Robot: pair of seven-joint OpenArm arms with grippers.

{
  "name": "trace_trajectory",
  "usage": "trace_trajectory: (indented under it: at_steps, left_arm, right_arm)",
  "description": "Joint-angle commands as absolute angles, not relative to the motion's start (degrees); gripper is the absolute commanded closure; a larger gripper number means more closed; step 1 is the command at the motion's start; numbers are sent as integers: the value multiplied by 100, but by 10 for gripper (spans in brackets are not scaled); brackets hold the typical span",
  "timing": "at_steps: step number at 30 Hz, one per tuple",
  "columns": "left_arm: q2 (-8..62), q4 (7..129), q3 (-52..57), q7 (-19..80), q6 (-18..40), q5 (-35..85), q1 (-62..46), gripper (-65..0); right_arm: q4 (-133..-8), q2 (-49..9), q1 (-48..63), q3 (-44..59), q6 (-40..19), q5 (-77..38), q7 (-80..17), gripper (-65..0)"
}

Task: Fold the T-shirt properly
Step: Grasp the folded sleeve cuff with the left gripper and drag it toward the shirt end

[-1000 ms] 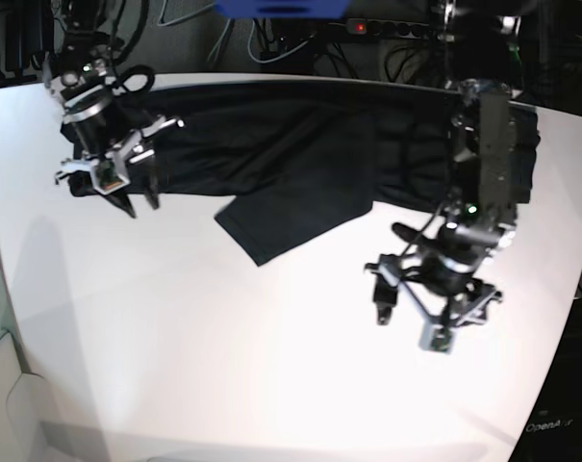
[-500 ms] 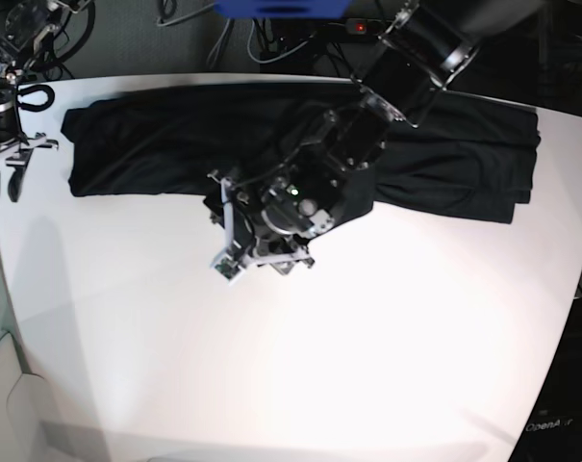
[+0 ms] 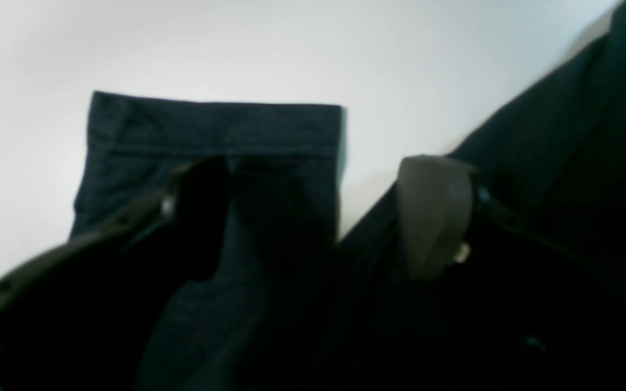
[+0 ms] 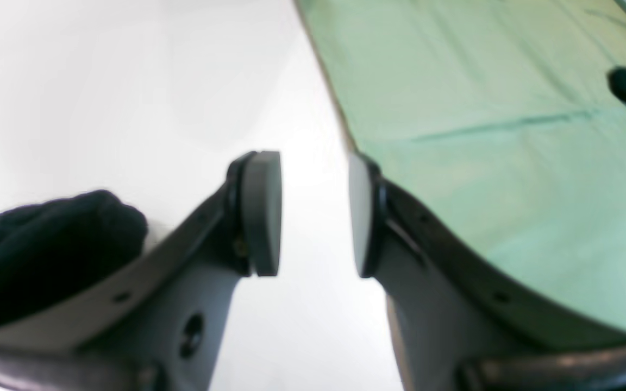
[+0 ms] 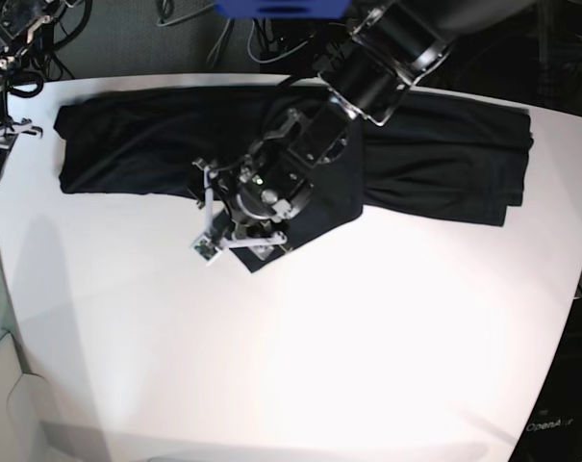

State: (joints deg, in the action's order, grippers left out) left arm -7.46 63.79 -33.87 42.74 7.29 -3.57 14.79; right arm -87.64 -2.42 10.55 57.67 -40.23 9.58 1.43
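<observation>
On the white table (image 5: 300, 366) the T-shirt (image 5: 435, 159) lies stretched along the far side, the left gripper (image 5: 235, 219) spread wide over its sleeve cuff (image 3: 215, 127), the right gripper (image 4: 313, 212) half-open, empty, at the table's edge.

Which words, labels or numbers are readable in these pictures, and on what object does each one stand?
"OpenAr": pale lettering, small and blurred, on the dark stand beside the table, base view.
The T-shirt is plain, with no print.
Neither wrist view shows any text.
</observation>
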Motion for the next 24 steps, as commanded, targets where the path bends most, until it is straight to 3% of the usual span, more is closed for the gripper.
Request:
trace_trajectory:
  at_steps: [1,14,24]
  left_arm:
    - [-725,6360,-3398,4488,734,-453,1481,-466]
    - [-690,7459,-3354,4497,734,-462,1147,-466]
    - [-778,7398,-2404,4303,778,-444,1165,-466]
  right_arm:
    - [-8866,-338,1024,5842,-4000,840,312,-219]
    - [-8866,-338,1024,5895,-4000,840,347,-220]
    - [-8857,-338,1024,5868,-4000,840,356,-220]
